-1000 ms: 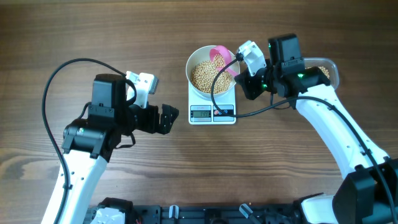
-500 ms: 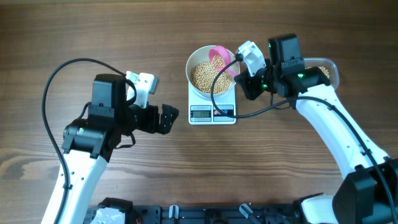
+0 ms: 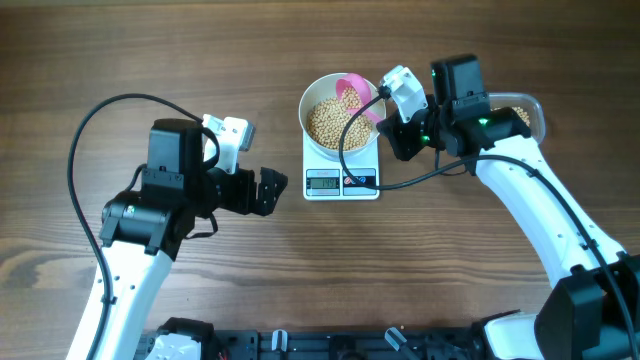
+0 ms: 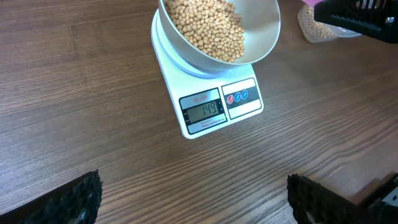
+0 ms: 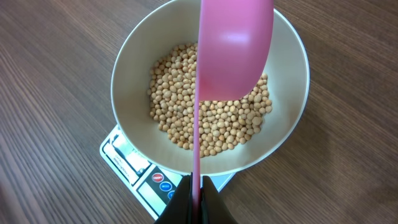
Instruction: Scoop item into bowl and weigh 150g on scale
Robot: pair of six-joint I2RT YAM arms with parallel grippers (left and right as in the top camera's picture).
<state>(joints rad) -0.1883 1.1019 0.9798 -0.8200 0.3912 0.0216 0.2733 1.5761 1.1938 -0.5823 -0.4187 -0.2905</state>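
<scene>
Bench inventory, nearest item first.

1. Brown wood-grain table (image 3: 450, 270). It carries everything listed below.
2. Left gripper (image 3: 275, 191), black, on a white arm. It hangs well above bare wood just left of the scale and touches nothing. Its ribbed black fingers (image 4: 78, 200) are spread wide, one at each lower corner of the left wrist view. Nothing lies between them.
3. Small white square digital scale (image 3: 342, 180). It sits flat on the table between the two arms. The front edge has a grey display with three round buttons beside it, one red and two blue. The digits appear to read 149.
4. Round plain white bowl (image 3: 306, 120). It stands upright on the scale platform, about as wide as the scale.
5. Small round pale-beige beans (image 5: 186, 112). They are heaped in the bottom of the white bowl, well below its rim.
6. Pink plastic scoop (image 5: 233, 43). Its head is held above the beans, inside the line of the bowl's rim on the right arm's side. Its thin handle runs back to the right gripper.
7. Right gripper (image 5: 198, 200), black, just right of the bowl. Its jaws are pressed together on the scoop handle.
8. Clear rounded plastic tub (image 3: 538, 118). It sits farther right, partly hidden behind the right arm, and holds more of the same beans.
</scene>
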